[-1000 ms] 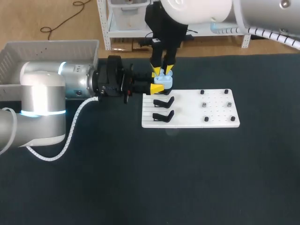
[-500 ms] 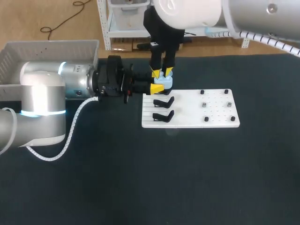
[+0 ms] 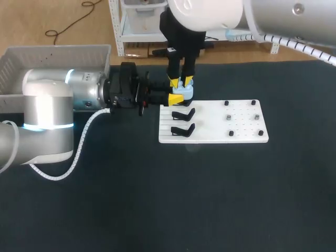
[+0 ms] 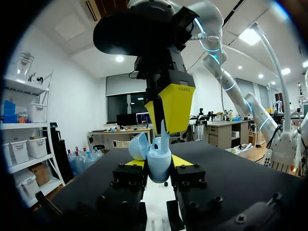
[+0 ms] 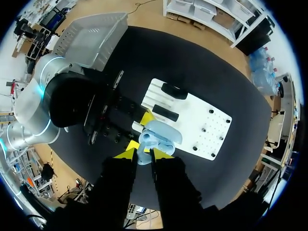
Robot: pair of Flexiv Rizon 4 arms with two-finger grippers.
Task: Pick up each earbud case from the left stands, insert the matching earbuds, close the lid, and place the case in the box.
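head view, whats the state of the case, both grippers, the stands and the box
earbud case: lid open, held upright
left gripper: shut on the earbud case
right gripper: shut on an earbud, at the case
black stands: all three without a case
box: no case seen inside

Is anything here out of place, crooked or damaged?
Nothing stands out. The case, lid open, is held in the left gripper, and the three black stands sit parallel on the white board.
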